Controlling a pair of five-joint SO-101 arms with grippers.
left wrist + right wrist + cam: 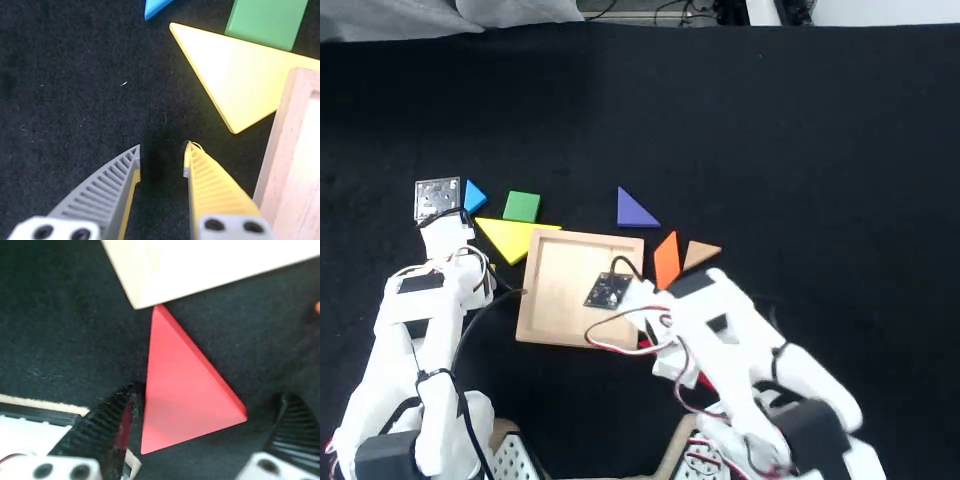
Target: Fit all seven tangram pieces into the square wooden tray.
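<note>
The square wooden tray (552,300) lies mid-table with nothing inside it. Left of it are a yellow triangle (510,237), a green square (521,206) and a small blue triangle (473,196). Beyond its far right corner is a purple triangle (635,209), and right of it are an orange piece (666,260) and a tan triangle (700,253). My right gripper (211,392) is open, one finger on each side of a red triangle (182,395) that lies flat by the tray's corner (200,265). Only part open, my left gripper (162,150) hovers over bare cloth beside the yellow triangle (235,75) and the tray's rim (285,165).
A black cloth covers the table. The green square (265,20) and blue triangle (157,6) lie beyond the yellow one. The right arm (740,340) reaches over the tray's near right corner, where a sliver of the red triangle (645,343) peeks out. Both arm bases stand at the near edge.
</note>
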